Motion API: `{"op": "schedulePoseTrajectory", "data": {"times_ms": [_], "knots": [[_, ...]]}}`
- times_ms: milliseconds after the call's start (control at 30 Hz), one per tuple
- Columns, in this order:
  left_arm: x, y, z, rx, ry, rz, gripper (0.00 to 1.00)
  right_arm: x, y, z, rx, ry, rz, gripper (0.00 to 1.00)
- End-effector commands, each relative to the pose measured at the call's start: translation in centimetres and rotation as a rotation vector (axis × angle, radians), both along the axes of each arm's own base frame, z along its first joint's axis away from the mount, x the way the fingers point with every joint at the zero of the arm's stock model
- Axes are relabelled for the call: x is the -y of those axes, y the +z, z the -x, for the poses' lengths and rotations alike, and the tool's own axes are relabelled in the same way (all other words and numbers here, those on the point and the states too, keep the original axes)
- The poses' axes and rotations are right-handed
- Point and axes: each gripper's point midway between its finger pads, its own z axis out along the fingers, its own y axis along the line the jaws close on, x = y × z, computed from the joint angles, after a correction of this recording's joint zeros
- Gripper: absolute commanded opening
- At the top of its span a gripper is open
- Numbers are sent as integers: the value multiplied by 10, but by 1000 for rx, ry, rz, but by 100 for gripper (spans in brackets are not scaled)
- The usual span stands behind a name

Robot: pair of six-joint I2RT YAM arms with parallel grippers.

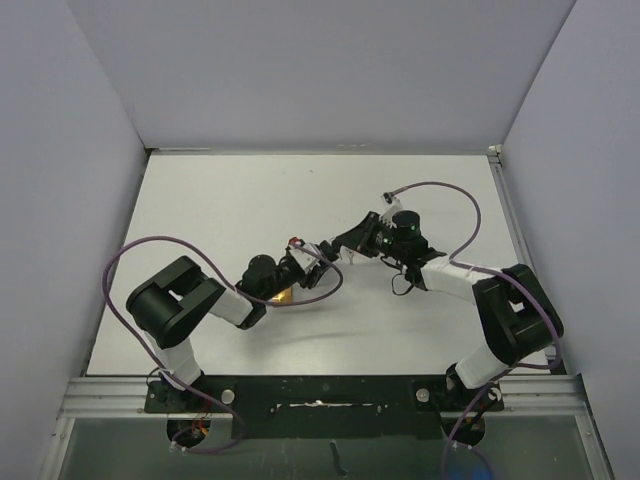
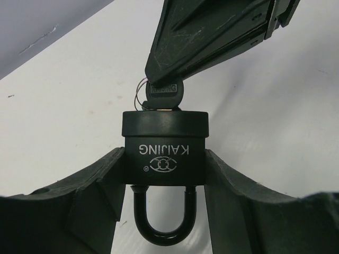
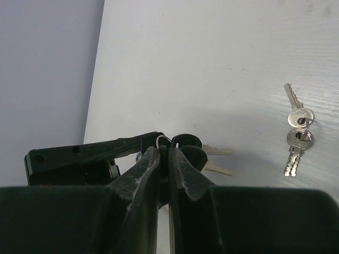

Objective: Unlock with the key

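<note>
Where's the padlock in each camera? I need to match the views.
Top external: padlock just left of centre, at the left end effector tip.
Left wrist: padlock centre frame, clamped, shackle downward.
Right wrist: not visible, hidden behind the right end effector.
Shared landmark: that end effector pinching the key.

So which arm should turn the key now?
Right: the right gripper pinches the key, already seated in the padlock; the left gripper clamps the padlock body.

White table — silver keys
</note>
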Motion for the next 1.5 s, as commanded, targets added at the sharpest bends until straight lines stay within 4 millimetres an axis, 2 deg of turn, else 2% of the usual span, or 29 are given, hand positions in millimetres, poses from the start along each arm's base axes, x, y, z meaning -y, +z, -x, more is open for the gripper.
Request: {"op": "schedulePoseTrajectory", "data": {"times_ms": [0, 500, 867, 1300, 1333, 1400, 1467], "knots": [[15, 124, -28, 318, 55, 278, 0, -23, 3, 27, -130, 108, -26, 0], [12, 125, -40, 329, 132, 256, 0, -28, -11, 24, -265, 54, 53, 0], [5, 122, -40, 348, 168, 234, 0, -35, -21, 26, -335, 23, 109, 0], [-2, 121, -40, 349, 194, 231, 0, -37, -14, 22, -306, 25, 126, 0], [-3, 120, -40, 341, 198, 231, 0, -36, -11, 21, -296, 20, 125, 1], [-4, 117, -40, 320, 201, 235, 0, -32, -2, 16, -253, 12, 117, 13], [-5, 114, -40, 309, 203, 228, 0, -28, 9, 10, -218, 11, 107, 20]]}}
